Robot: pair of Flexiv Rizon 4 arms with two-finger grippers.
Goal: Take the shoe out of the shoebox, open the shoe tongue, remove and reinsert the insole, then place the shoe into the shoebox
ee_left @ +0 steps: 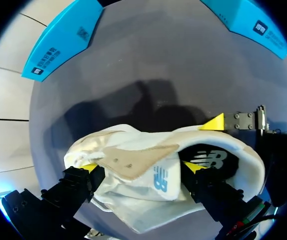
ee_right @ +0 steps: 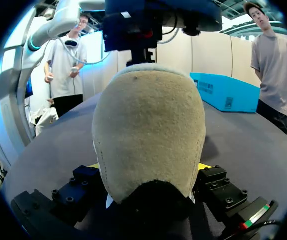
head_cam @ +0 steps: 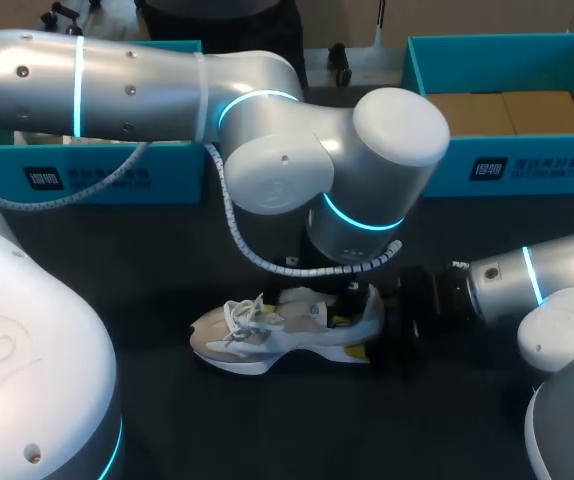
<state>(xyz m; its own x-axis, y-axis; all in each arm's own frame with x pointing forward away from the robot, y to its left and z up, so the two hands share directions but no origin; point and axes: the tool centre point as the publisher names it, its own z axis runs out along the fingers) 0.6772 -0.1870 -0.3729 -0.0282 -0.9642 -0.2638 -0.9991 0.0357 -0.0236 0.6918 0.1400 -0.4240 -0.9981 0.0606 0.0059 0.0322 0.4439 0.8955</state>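
1. Right up close, the right gripper [ee_right: 149, 166] has its two fingers pressed against the tan heel [ee_right: 148, 125] from either side, so it is clamped on the shoe [head_cam: 287, 335].
2. The shoe stands on its sole on the black table [head_cam: 267, 430], near the middle. Its toe points to the robot's left and its heel to the right, and it is outside both boxes.
3. Over it hangs the left arm [head_cam: 267, 150], reaching past the middle from above.
4. The left gripper [ee_left: 141, 167] straddles the white tongue [ee_left: 148, 175], one yellow tip at the outer side and the other down in the shoe's opening. Both are wide apart, so the tongue is not pinched between them.
5. Seen from the left wrist, one yellow fingertip [ee_left: 213, 121] of the right gripper lies against the heel collar.
6. At the table's far edge sit the left teal shoebox [head_cam: 97, 175] and the right teal shoebox [head_cam: 557, 165], the right one showing brown cardboard inside.
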